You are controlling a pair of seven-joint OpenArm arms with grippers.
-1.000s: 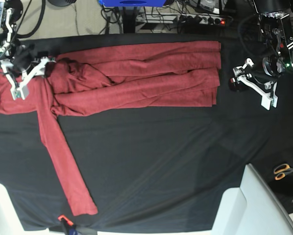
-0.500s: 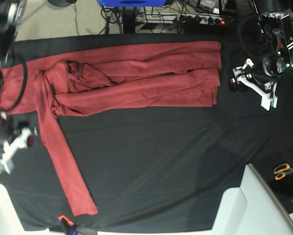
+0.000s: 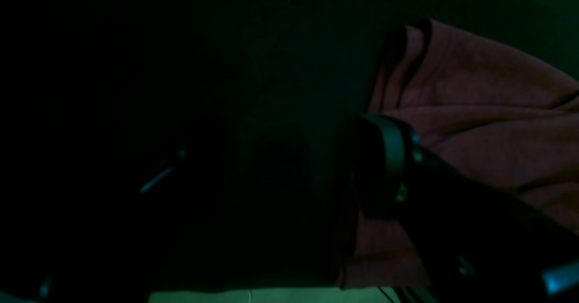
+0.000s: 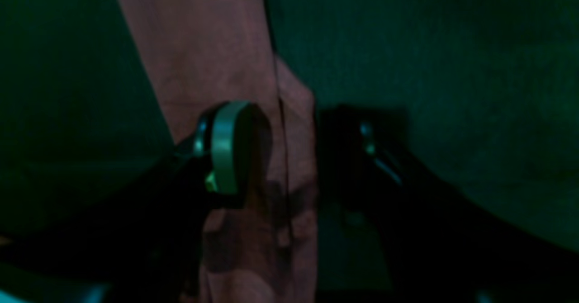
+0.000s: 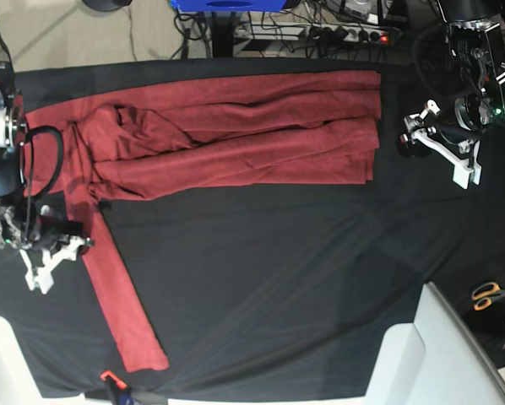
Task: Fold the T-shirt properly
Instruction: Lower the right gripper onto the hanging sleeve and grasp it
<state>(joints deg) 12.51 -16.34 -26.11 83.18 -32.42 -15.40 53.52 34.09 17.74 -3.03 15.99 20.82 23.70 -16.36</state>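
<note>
Right gripper [image 5: 54, 257], jaws parted and holding nothing, straddles the edge of the loose sleeve [image 5: 109, 287], one finger [image 4: 225, 147] over the cloth. The sleeve's long axis runs from the bunched T-shirt [image 5: 236, 135] toward the table's [image 5: 278, 278] near edge. Left gripper [image 5: 442, 152], jaws likewise apart, hangs just beside the shirt's far end, well apart from the sleeve.

The T-shirt [image 5: 236, 139] is soft matt knit cloth, rust-red, faintly fuzzy and creased into limp folds. The tabletop [image 5: 303, 278] under it wears a matt black woven cloth, lightly wrinkled. My right claw [image 5: 54, 257], at the left of the base view, and my left claw [image 5: 442, 148], at upper right, look like smooth white plastic on dark, slightly glossy housings.
</note>
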